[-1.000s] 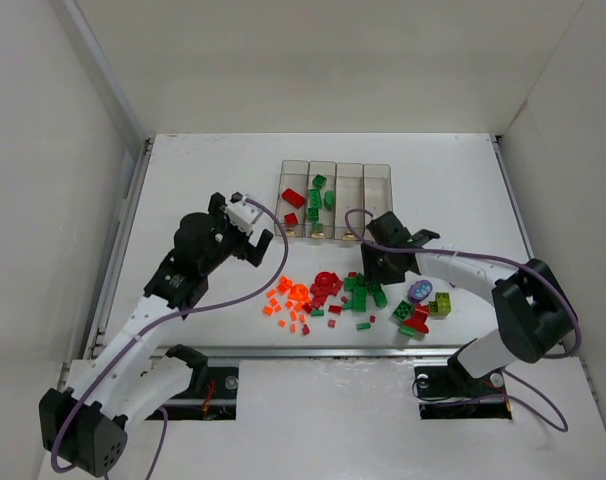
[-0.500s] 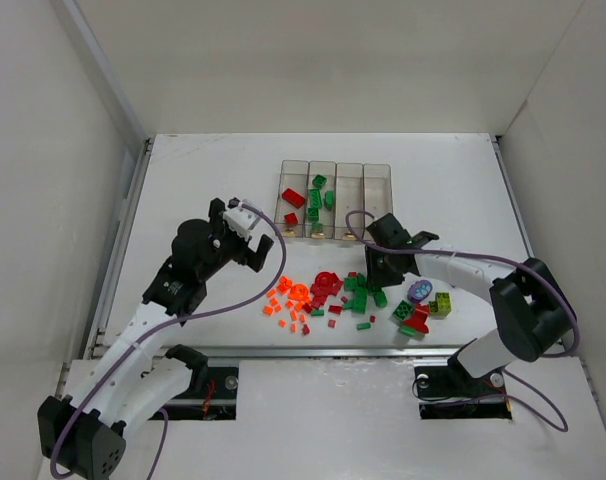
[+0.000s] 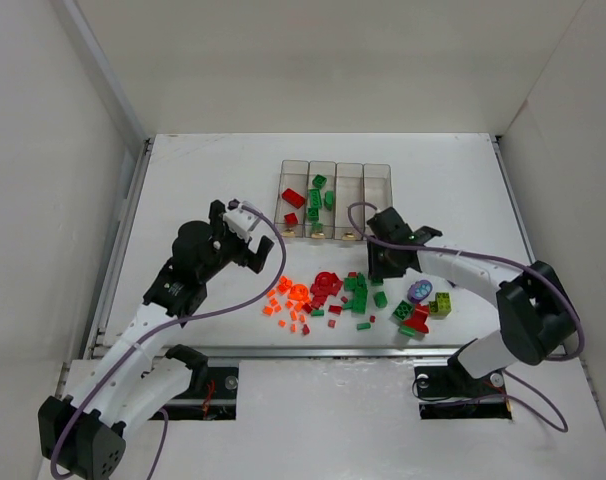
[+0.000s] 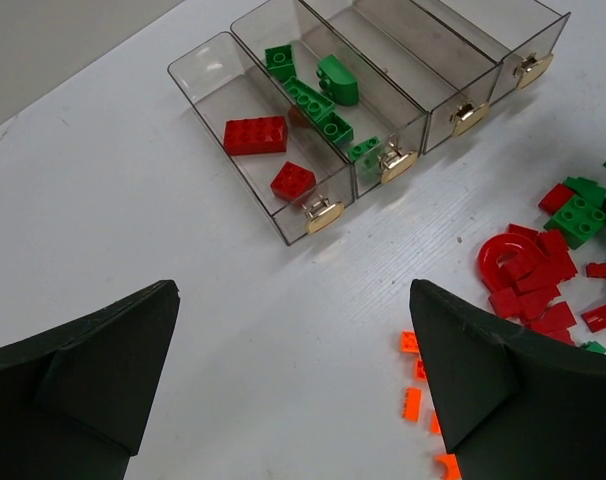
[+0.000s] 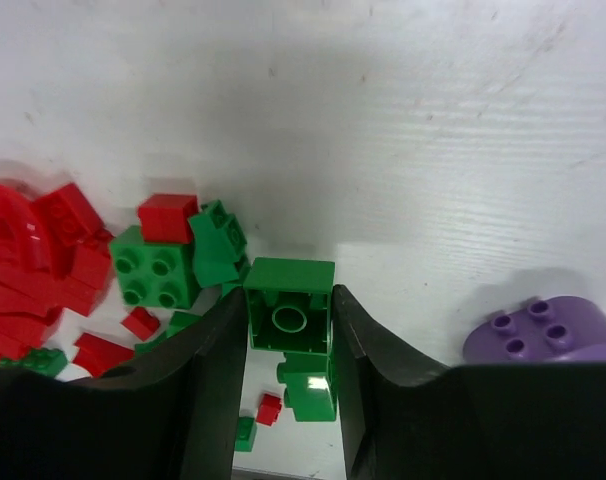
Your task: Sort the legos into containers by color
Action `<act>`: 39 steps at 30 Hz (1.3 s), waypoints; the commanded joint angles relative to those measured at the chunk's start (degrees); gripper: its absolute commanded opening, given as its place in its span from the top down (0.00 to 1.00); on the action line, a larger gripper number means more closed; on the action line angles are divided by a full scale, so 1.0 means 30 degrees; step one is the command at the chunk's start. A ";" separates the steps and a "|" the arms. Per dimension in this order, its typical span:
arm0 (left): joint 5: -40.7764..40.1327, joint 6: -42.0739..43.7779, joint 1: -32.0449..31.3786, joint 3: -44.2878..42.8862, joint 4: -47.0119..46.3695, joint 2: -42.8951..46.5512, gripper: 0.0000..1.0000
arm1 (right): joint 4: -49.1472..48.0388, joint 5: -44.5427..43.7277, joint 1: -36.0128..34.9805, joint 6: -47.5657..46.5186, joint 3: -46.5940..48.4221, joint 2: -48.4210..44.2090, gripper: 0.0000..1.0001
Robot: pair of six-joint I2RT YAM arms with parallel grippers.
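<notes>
A small square green brick (image 5: 289,318), one of the loose legos (image 3: 348,295), sits between the two fingers of the right end effector (image 5: 289,300). Its hollow underside faces the wrist camera. The fingers are closed part-way and press on opposite sides of the brick, so it is gripped. Whether it is off the tabletop (image 3: 203,170) cannot be told.

Other green pieces (image 5: 153,265) and red pieces (image 5: 168,215) crowd just beside it, and a rounded purple piece (image 5: 543,330) lies to one side. The whole pile lies toward the near edge of the tabletop, about mid-way along it, with the orange bits (image 3: 288,300) at its left end and a lime-yellow brick (image 3: 441,303) at its right.

The containers (image 3: 378,190) stand in a row toward the far edge. The leftmost bin (image 4: 218,90) holds two red bricks, the next bin (image 4: 283,40) holds several green ones, and the other two look empty.

The left end effector (image 4: 293,330) hangs over bare tabletop to the left of the pile, its fingers spread wide with nothing between them.

The step in hand looks like the pick-up of one green brick. The next move likely calls for lifting it clear of its neighbours, carrying it toward the far edge to the bin that holds green, and letting go squarely over that narrow opening.
</notes>
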State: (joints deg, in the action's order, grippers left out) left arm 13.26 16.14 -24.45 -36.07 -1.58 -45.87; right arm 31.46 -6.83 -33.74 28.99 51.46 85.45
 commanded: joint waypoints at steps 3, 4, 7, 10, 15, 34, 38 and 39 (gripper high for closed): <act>-0.0727 -0.0283 -0.0142 0.0248 -0.1171 0.0406 0.00 | 0.0762 -0.2088 -0.0558 0.0036 0.3170 -0.1325 1.00; -0.1017 -0.0283 -0.0142 0.0248 -0.1171 0.0232 0.00 | 0.0588 -0.2321 -0.0735 -0.0402 0.3555 -0.1325 1.00; -0.1545 -0.0283 -0.0142 0.0248 -0.1171 0.0055 0.00 | -0.0435 -0.2149 -0.0971 -0.1166 0.5483 -0.0627 1.00; -0.2716 -0.0488 -0.0142 0.0423 -0.1374 0.0055 0.00 | -0.1872 -0.1475 -0.0971 -0.1987 0.8114 0.1562 1.00; -0.4272 -0.0488 -0.0142 0.0423 -0.1376 -0.0646 0.00 | -0.1874 -0.0682 -0.0971 -0.3333 1.3803 0.6606 1.00; -0.3835 0.0477 0.0678 -0.0223 -0.1171 -0.1088 0.00 | -0.0703 0.2804 0.0404 -0.3336 1.9265 1.1510 0.31; -0.3628 0.0653 0.0678 -0.0221 -0.1376 -0.1088 0.00 | -0.0878 0.2804 0.0581 -0.3336 1.7715 1.0308 0.29; -0.3628 0.0655 0.0678 -0.0221 -0.1376 -0.1088 0.00 | -0.0878 0.2804 0.0581 -0.3162 1.7535 0.9784 0.29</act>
State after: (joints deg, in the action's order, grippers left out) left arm 1.48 17.37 -22.48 -35.27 -3.25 -49.71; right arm 29.69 0.67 -32.58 19.25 105.38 120.84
